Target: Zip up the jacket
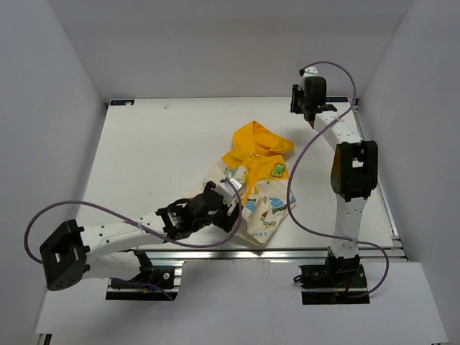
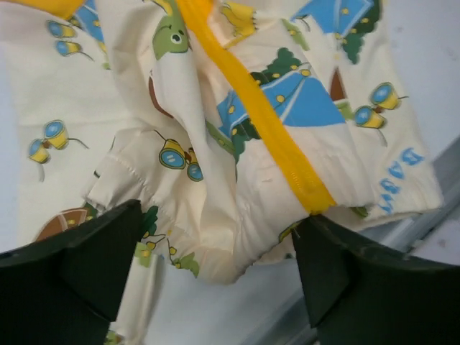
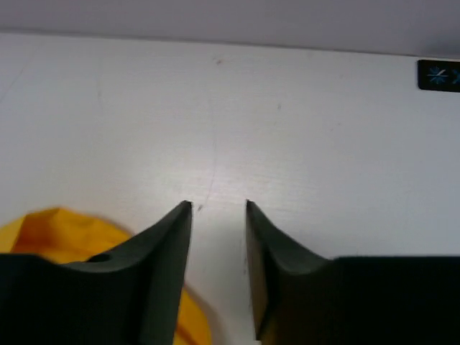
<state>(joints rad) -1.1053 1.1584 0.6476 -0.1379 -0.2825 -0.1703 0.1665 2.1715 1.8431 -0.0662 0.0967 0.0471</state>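
Now, jacket [image 1: 260, 183] crumpled near the bench's [image 1: 158, 144] front edge, hood [image 1: 255, 144] toward the back, left fingers [image 2: 86, 266] spread wide just above it, gripping nothing, right fingers [image 3: 158, 273] parted, empty, over the back right corner

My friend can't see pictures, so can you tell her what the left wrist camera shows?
A crumpled cream jacket with colourful cartoon prints lies on a white table, its yellow zipper running diagonally down to the hem. At the bottom of the picture the black left gripper stands wide open, holding nothing.
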